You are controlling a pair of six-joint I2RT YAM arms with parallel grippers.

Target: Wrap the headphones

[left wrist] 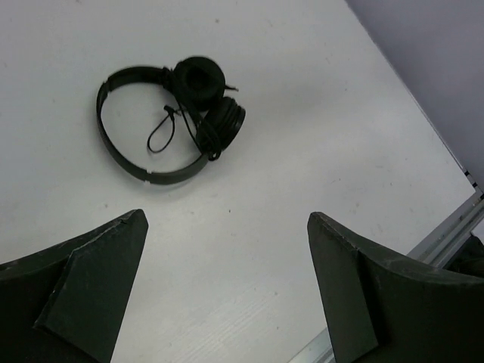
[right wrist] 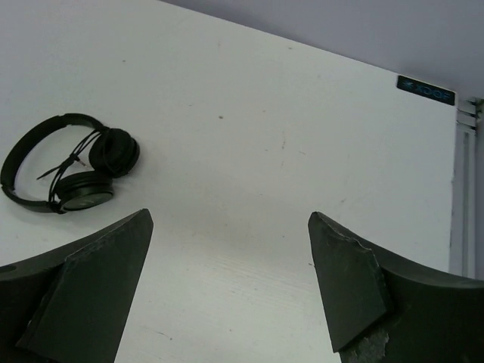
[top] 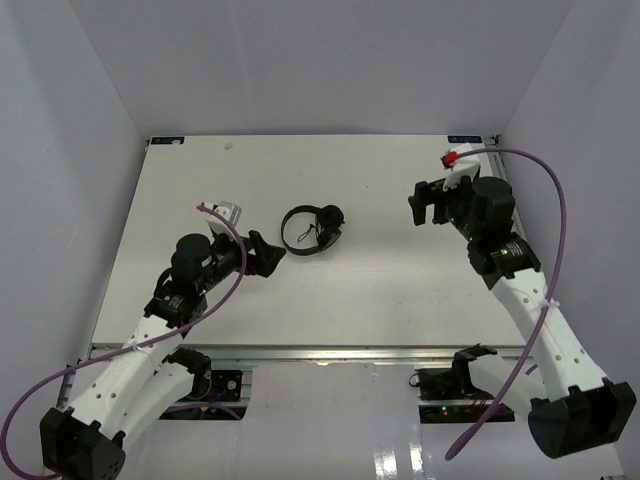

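With the headphones (top: pixel 322 230) flat on the desk (top: pixel 380 290), the left end effector (top: pixel 272 254) near them and the right end effector (top: pixel 420 205) well apart, both released and empty, we judge them light and slip-prone, the cord (left wrist: pixel 169 113) limp, and the thin, stiff headband (left wrist: pixel 174 174) the best hold.

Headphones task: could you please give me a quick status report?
Left claw open, empty, just short of the headphones. Right claw open, empty, farther off. Headphones flat on the table, cord bunched at the earcups. Nothing in the way.
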